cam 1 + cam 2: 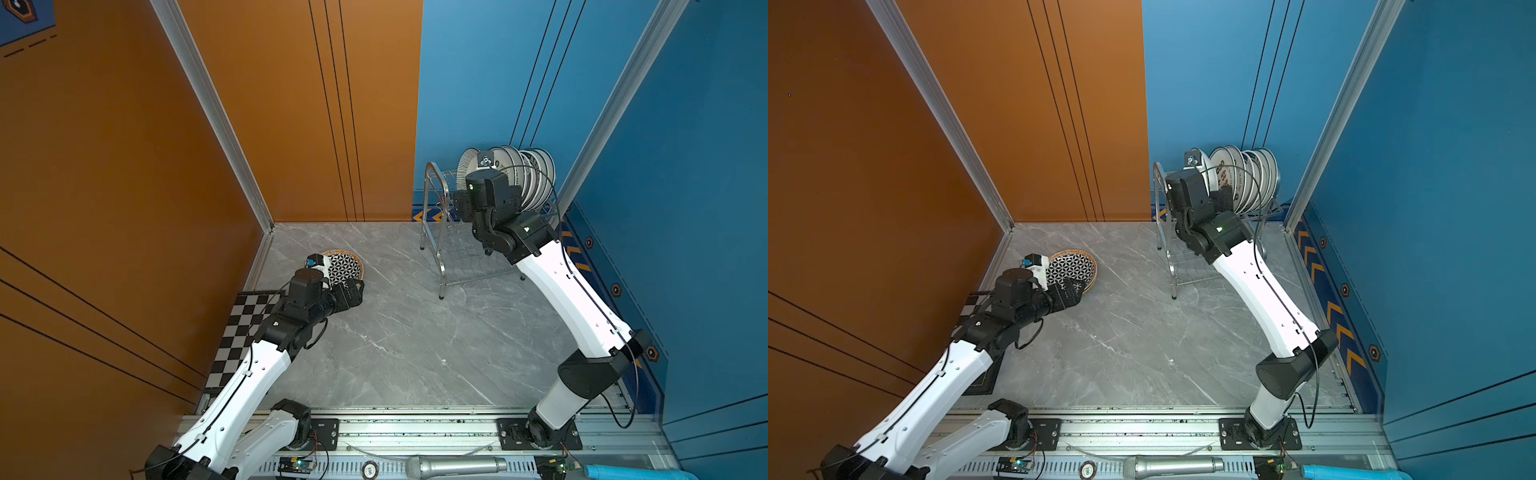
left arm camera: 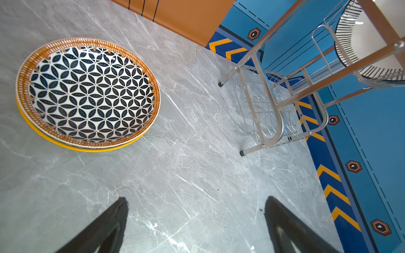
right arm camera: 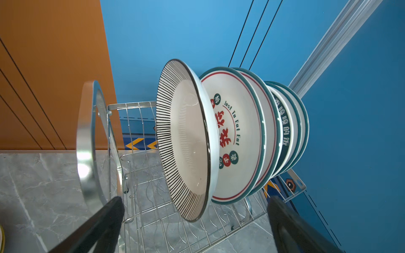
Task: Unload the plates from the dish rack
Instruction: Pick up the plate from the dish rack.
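The dish rack stands at the back right. Several plates stand on edge in its upper tier. Nearest my right gripper is a plate with a finely striped rim; behind it stands one with red characters. The right gripper is open, just short of the striped plate's lower edge, holding nothing. At the left a flower-patterned plate lies on a yellow-rimmed plate. My left gripper hangs open beside that stack, over bare table.
A black-and-white chequered board lies under the left arm. Orange wall closes the left and the left half of the back, blue wall the right and the rest of the back. A microphone lies on the front rail. The rack's legs stand on the grey marble table.
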